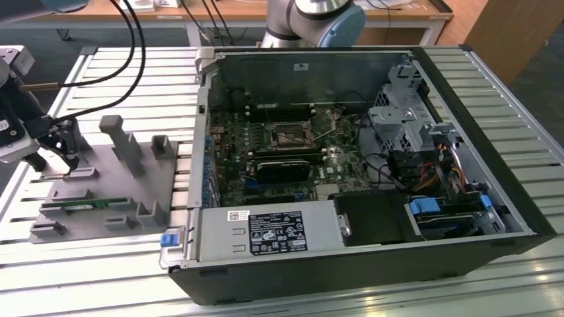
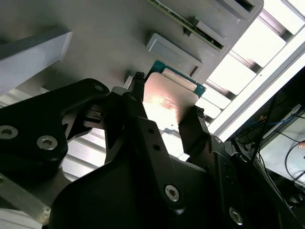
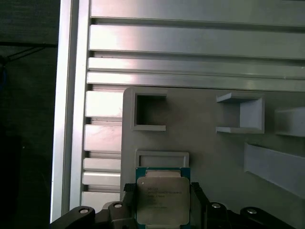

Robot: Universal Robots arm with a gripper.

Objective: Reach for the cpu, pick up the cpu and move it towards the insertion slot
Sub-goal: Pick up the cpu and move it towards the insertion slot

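Grey plastic tray (image 1: 104, 186) lies at the exterior view's left, with the gripper (image 1: 57, 158) low over its outer end. In both wrist views the black fingers (image 3: 129, 191) are closed against two opposite edges of the cpu (image 3: 162, 200), pinching the silvery chip just beside a small rectangular frame (image 3: 162, 157) on the tray. I cannot tell whether the chip has lifted clear. The insertion slot (image 1: 289, 137) sits well apart, inside the open computer case (image 1: 308, 72)

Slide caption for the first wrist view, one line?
Gripper shut on the cpu from two sides, over the grey plastic tray.
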